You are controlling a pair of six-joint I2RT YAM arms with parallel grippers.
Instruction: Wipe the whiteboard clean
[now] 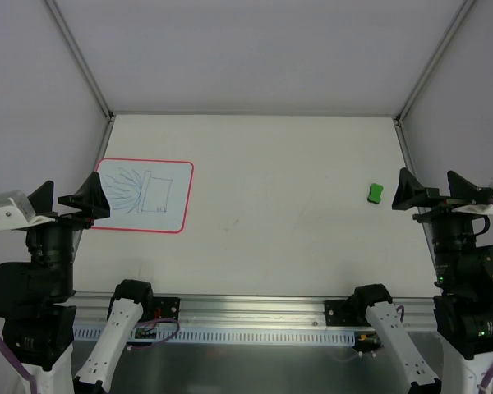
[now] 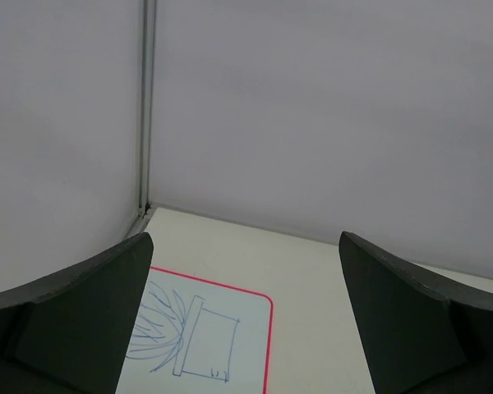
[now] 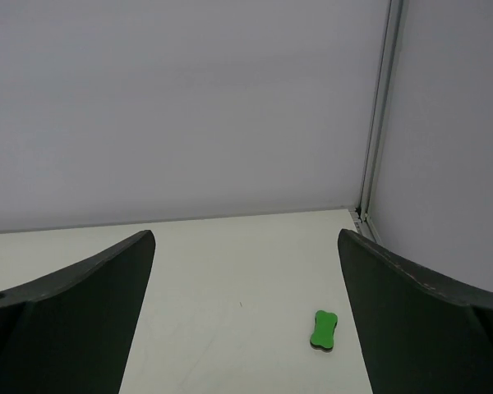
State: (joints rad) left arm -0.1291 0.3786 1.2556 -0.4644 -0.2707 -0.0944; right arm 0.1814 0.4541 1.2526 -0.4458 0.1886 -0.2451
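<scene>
On my table (image 1: 279, 246), a small green block (image 1: 375, 193) lies far over on the right. It sits just beside my right gripper (image 1: 434, 194) and well apart from the whiteboard (image 1: 144, 195). The whiteboard lies flat at the left side, close to the left wall, with a red rim all round and a dark pen sketch across its pale surface. My left gripper (image 1: 68, 199) hangs at its left edge, hiding part of the rim in the top view. Both sets of fingers are spread wide, holding nothing. A metal rail (image 1: 255, 310) runs along the near edge.
</scene>
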